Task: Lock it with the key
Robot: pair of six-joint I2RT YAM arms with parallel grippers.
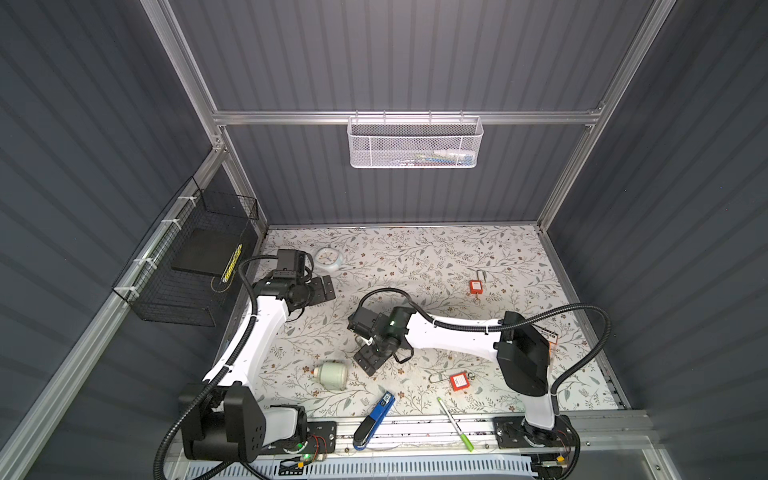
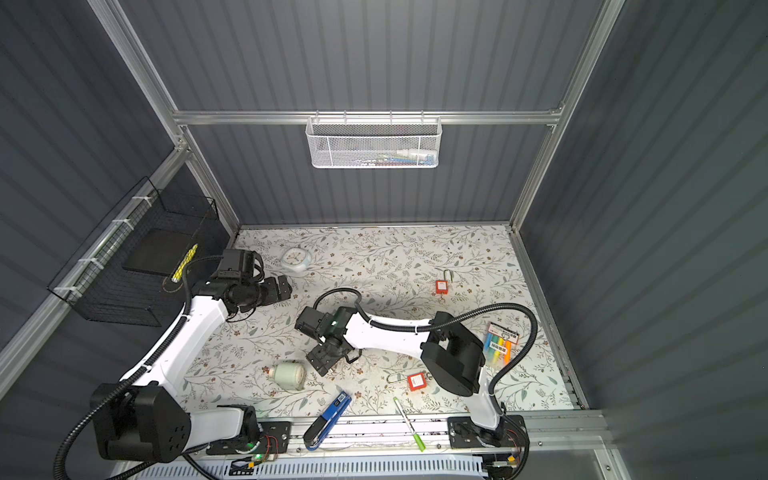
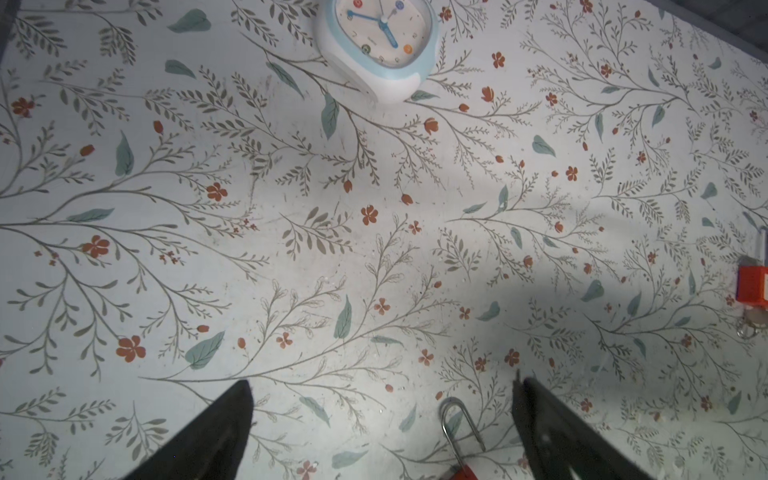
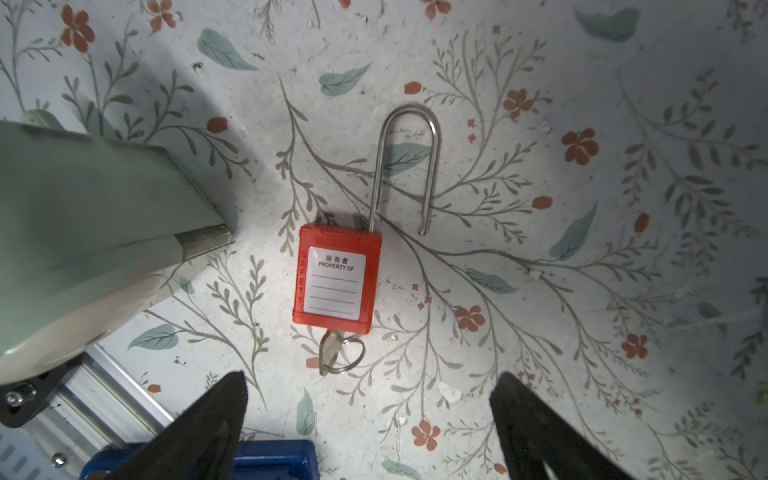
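Lying flat on the table (image 4: 582, 62) beside a green bottle (image 4: 83, 232), the red padlock (image 4: 336, 282) pointed its open shackle (image 4: 409, 108) away from the open, empty right gripper (image 4: 370, 376), with the key (image 4: 330, 353) end toward it. The left gripper (image 3: 382, 382) gaped empty too. A white mesh basket (image 1: 415, 141) held blurred items (image 1: 440, 157); a black wire basket (image 1: 178, 309) held a dark slab (image 1: 203, 253).

Ahead of the jaws of the right gripper (image 4: 370, 376), light pools on the floral mat (image 4: 478, 257); corners fall dim.

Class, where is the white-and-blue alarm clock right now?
In both top views the white-and-blue alarm clock sits at the far left of the floral table, near the back wall, just beyond the left gripper.
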